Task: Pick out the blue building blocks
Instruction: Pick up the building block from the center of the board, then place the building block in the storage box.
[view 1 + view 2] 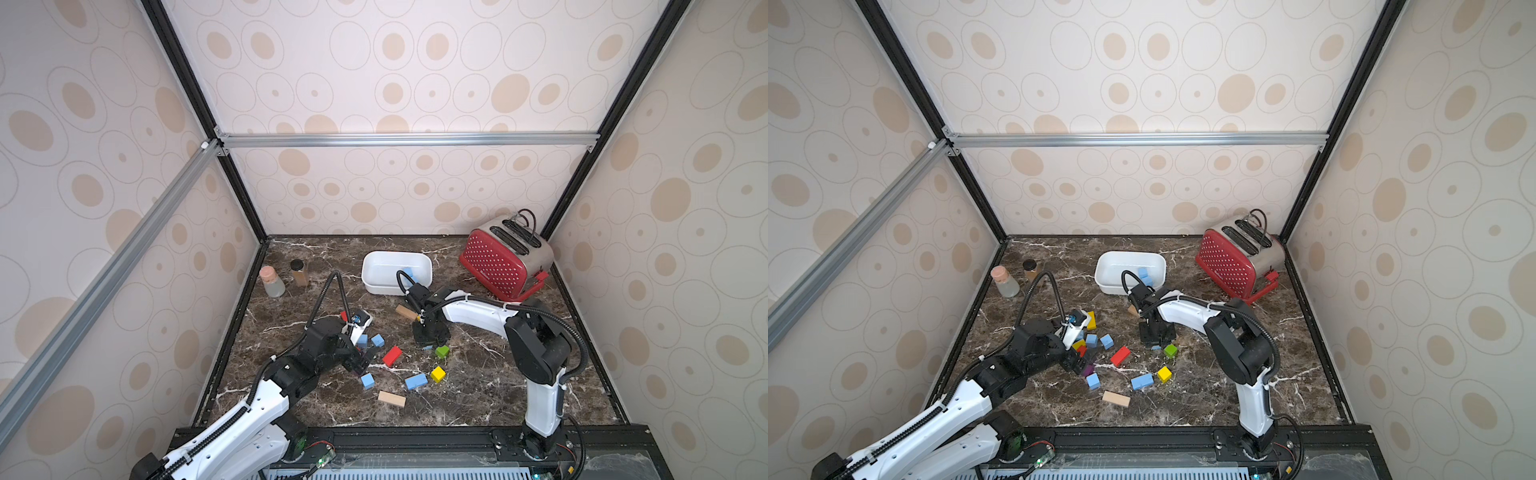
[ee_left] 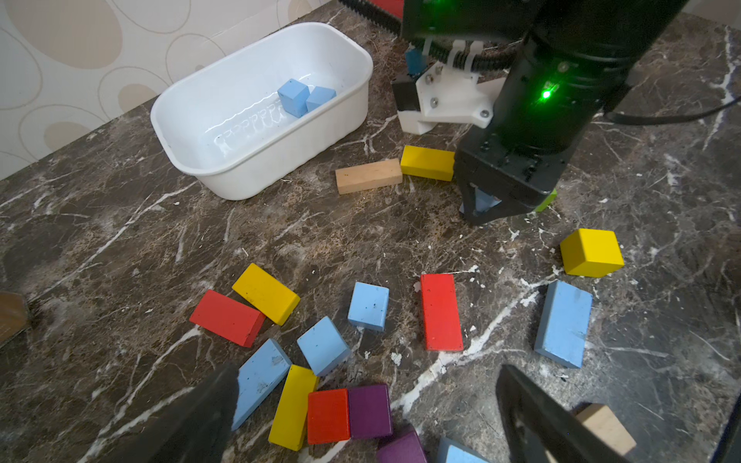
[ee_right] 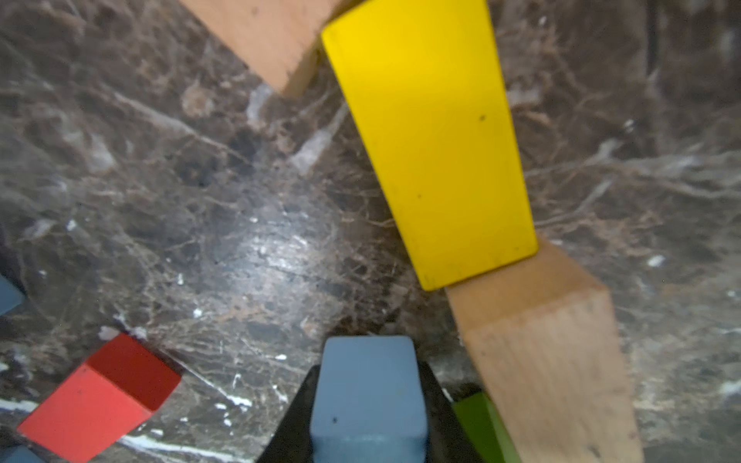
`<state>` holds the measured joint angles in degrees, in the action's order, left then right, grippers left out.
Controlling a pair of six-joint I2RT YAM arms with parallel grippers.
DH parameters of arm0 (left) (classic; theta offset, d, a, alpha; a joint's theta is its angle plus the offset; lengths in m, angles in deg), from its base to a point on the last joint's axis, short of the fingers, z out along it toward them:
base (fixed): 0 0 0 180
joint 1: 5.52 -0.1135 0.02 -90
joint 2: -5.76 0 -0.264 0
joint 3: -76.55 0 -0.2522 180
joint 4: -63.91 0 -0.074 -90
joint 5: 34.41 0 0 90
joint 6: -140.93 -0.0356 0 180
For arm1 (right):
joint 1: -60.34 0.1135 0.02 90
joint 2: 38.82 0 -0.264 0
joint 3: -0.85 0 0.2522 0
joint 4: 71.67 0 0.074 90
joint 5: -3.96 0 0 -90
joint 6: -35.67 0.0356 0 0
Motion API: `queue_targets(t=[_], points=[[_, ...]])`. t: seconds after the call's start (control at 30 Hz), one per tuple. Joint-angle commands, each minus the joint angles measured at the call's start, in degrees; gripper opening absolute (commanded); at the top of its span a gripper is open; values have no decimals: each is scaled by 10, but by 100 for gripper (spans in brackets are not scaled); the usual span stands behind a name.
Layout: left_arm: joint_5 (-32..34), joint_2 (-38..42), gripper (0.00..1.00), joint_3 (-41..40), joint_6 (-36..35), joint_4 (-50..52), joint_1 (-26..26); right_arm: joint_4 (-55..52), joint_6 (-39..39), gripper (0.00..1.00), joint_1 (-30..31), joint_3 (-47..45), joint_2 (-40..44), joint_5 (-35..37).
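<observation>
My right gripper [image 3: 369, 405] is shut on one light blue block [image 3: 367, 377] low over the marble table, beside a green block [image 1: 442, 351]; the left wrist view shows that gripper [image 2: 483, 206] too. My left gripper [image 2: 369, 417] hangs open over a cluster of blocks, its fingers [image 2: 208, 413] wide apart. Loose blue building blocks lie there: a cube [image 2: 368, 306], another [image 2: 322, 345], a bar [image 2: 258, 377], and a bar farther off [image 2: 563, 322]. Two blue cubes [image 2: 292, 96] rest in the white tub [image 2: 260, 176]. In both top views the tub [image 1: 374, 286] [image 1: 1106, 286] is at the back.
Red [image 2: 441, 312], yellow [image 2: 591, 252] and purple [image 2: 369, 411] blocks mix with the blue ones. Tan wooden bars lie near the tub [image 2: 368, 175] and the front [image 1: 391, 398]. A red toaster [image 1: 505, 259] stands back right, two small bottles [image 1: 272, 282] back left.
</observation>
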<state>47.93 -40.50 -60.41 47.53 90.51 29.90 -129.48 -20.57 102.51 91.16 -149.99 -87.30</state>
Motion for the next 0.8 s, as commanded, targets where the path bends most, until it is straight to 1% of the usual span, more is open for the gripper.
queue_targets(t=[0.0, 0.07, 0.1, 0.13, 0.3, 0.47, 0.53, 0.67, 0.77], points=[[10, 11, 99, 26, 6, 10, 5, 10, -3, 18, 8, -16, 37, 3], [17, 13, 99, 28, 10, 9, 5, 28, -11, 10, 9, -27, 52, -7], [20, 13, 99, 31, 12, 8, 5, 36, -15, 3, 10, -31, 60, -8], [23, 12, 99, 33, 13, 9, 5, 41, -18, 0, 10, -33, 66, -10], [5, 13, 99, 57, 20, 9, 5, 39, -35, 0, 10, -18, 93, -11], [24, 23, 99, 77, 14, 2, 4, 63, -73, 0, 10, -6, 127, -13], [31, 27, 99, 87, 7, 2, 3, 54, -91, 0, 10, 23, 127, -3], [47, 20, 99, 120, -9, 21, -2, 34, -130, 0, 8, 97, 110, -3], [49, 13, 99, 140, -19, 26, -9, 16, -138, 0, 6, 162, 87, -8]])
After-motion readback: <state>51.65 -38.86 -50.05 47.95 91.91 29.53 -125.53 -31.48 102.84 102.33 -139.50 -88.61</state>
